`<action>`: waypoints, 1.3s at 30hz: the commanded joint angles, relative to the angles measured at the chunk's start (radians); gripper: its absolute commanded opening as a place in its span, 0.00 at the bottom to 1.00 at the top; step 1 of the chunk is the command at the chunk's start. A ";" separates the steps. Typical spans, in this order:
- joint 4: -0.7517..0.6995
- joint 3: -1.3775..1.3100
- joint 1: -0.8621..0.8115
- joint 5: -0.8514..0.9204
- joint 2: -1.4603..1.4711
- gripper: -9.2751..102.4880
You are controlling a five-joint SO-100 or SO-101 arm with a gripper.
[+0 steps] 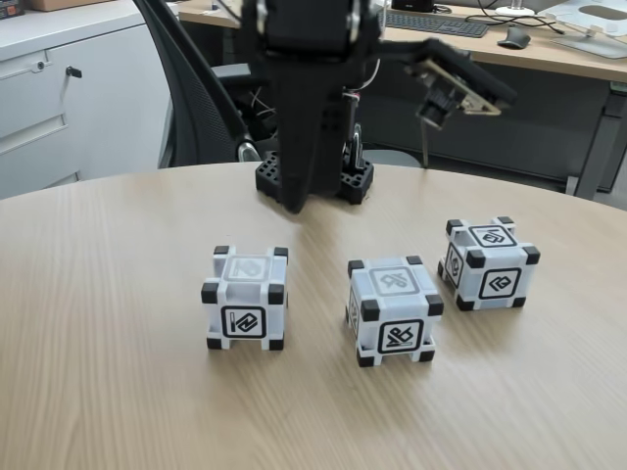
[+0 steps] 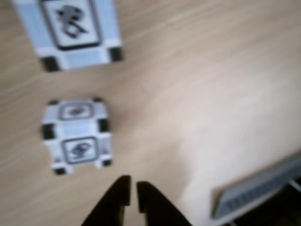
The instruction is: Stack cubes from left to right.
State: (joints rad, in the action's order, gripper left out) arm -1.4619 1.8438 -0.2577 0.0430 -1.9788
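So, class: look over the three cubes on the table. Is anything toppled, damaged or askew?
Nothing is toppled or visibly damaged. All three cubes stand apart on the wooden table. The left cube sits roughly square-on in the fixed view, while the middle cube and right cube are turned slightly. None is stacked yet.

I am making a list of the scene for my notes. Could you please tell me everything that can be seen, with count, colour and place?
cubes: three, white-grey with black corners and black-framed symbols, standing apart in a row on the table in the fixed view: left, middle, right; none stacked.
table: one, light wood, round-edged, under the cubes.
office chair: one, black, behind the table.
cabinet: one, white with drawers, back left.
desk: one, wooden, at the back right.
keyboard: one, dark, on that desk.
mouse: one, dark, beside the keyboard.
arm base: one, black, at the table's far edge.
wrist camera: one, black, on the arm.
gripper: one, black, fingers almost together, holding nothing.
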 commanded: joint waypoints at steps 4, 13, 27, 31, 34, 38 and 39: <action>-0.204 -0.058 -0.003 -0.015 0.005 0.08; -0.238 -0.046 -0.003 -0.044 0.091 0.08; -0.232 -0.044 -0.005 -0.067 0.158 0.08; -0.238 -0.044 0.014 -0.103 0.158 0.08; -0.238 -0.044 0.015 -0.117 0.152 0.08; -0.227 -0.044 0.015 -0.129 0.147 0.08; -0.227 -0.044 0.017 -0.133 0.147 0.08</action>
State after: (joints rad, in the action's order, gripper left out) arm -1.6950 1.8300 -0.2439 -0.0798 -1.8162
